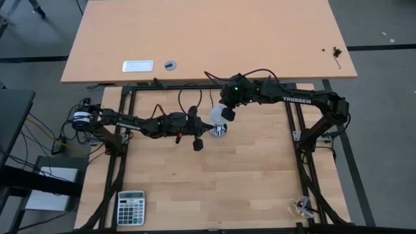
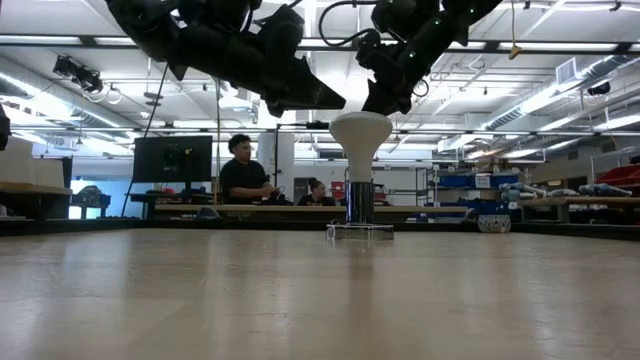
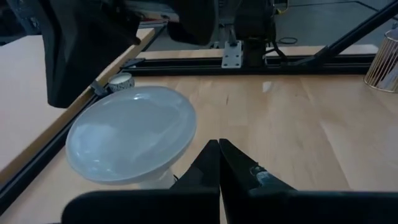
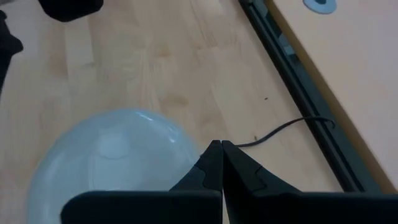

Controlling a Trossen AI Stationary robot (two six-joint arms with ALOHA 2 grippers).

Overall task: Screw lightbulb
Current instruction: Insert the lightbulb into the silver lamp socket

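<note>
White and frosted, the one lightbulb (image 2: 360, 135) stands upright in the single metal socket (image 2: 360, 229) on the wooden table (image 1: 260, 182), its dome just under the right end effector (image 1: 229, 114), which hovers at the top of the bulb with its fingers pressed together and holding nothing, as its wrist view shows. The left end effector (image 1: 199, 144) sits close beside the bulb, a little lower and to one side, its fingers likewise closed with nothing between them. To do the screwing well, I judge the right one should open, settle evenly around the dome, and turn about the bulb's own upright axis (any tilt risks cross-threading), while the left steadies the socket so it does not spin on the table. Grip should be gentle, since the glass looks slick. Counted: one bulb, one socket with its thin black cord (image 4: 280, 132), two arms, one calculator (image 1: 130, 208) well away near the table's front edge.
</note>
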